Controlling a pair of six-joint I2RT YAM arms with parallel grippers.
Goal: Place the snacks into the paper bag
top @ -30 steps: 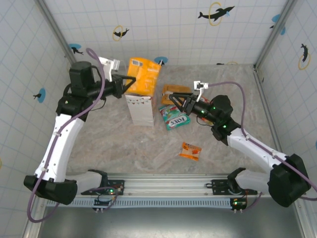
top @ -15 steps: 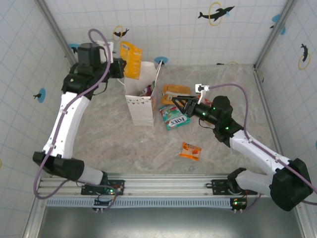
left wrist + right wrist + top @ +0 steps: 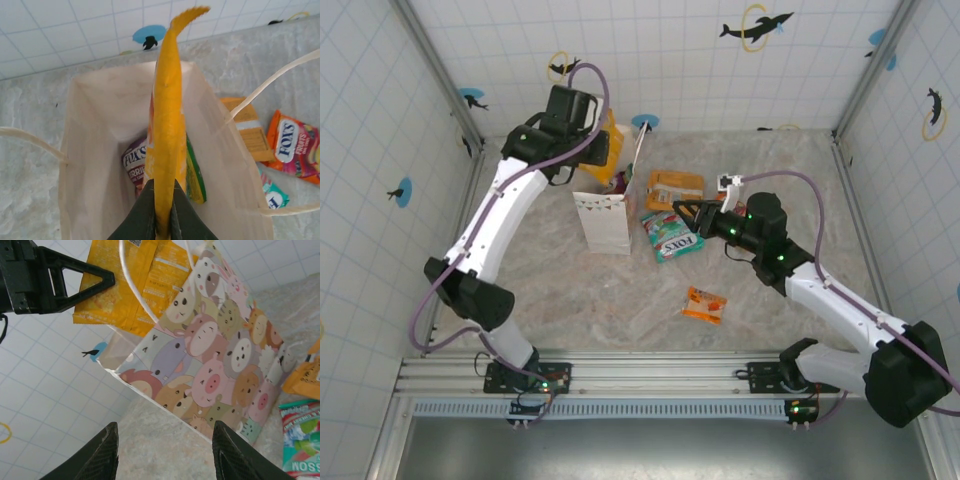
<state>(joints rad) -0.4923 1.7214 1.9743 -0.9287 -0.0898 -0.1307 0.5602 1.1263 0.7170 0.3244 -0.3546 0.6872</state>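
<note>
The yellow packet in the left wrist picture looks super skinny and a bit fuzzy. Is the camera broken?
No: in the left wrist view the yellow packet is seen edge-on and goes soft near the left gripper, close to the lens; in the right wrist view the right gripper is blurry too, but the animals on the paper bag look sharp.

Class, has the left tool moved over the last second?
Yes. The left tool swung right, from beside the paper bag to over its mouth, holding the yellow-orange packet.
</note>
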